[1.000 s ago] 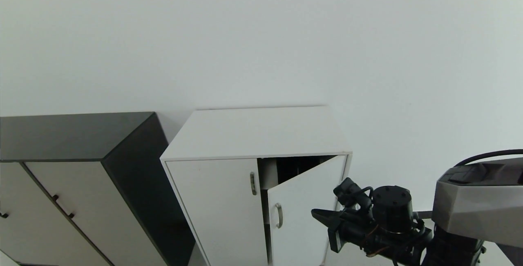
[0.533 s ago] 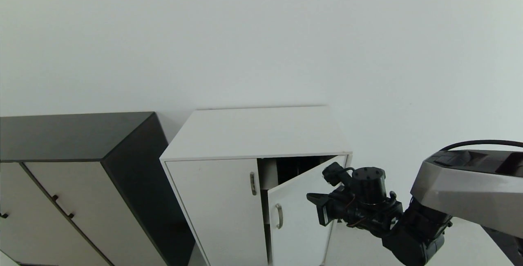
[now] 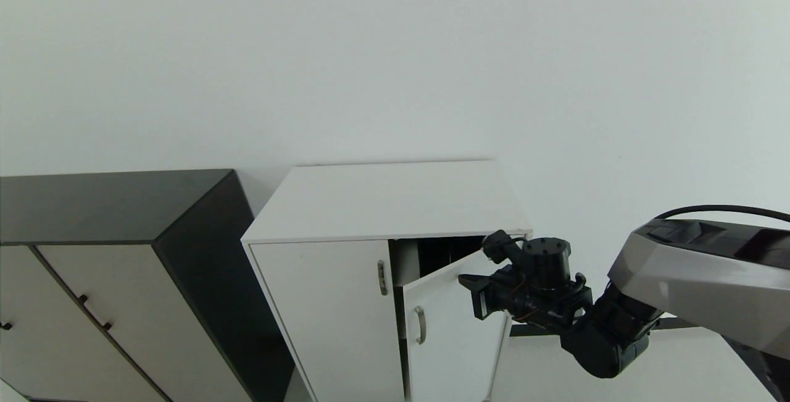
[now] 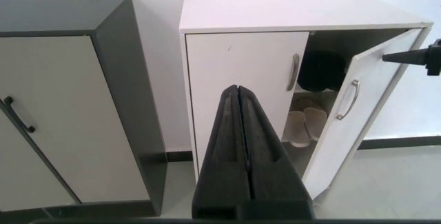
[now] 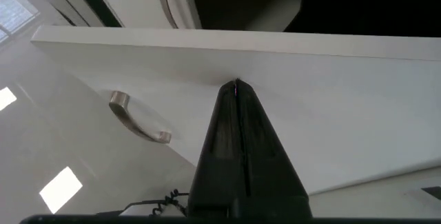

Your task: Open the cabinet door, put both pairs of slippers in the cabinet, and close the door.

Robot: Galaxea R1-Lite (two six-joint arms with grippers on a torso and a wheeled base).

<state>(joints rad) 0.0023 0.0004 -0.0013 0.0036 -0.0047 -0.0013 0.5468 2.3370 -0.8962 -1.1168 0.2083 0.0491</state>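
Observation:
The white cabinet [image 3: 382,204] stands against the wall, its left door closed. Its right door [image 3: 450,328] hangs partly open, with a metal handle [image 3: 421,325]. My right gripper [image 3: 466,280] is shut, its tip at the outer face of the right door near the top edge; the right wrist view has the gripper [image 5: 236,86] against the door panel [image 5: 331,93]. My left gripper [image 4: 239,93] is shut and empty, held back in front of the cabinet [image 4: 241,65]. Inside, a white pair of slippers [image 4: 306,124] lies on the lower shelf and a dark pair [image 4: 320,69] above.
A dark-topped cabinet [image 3: 105,204] with pale doors stands left of the white one. The wall is right behind both. Pale floor [image 4: 386,182] lies in front of the open door.
My right arm has moved forward, bringing its shut gripper to the door's outer face near the top edge. The door looks slightly more closed.

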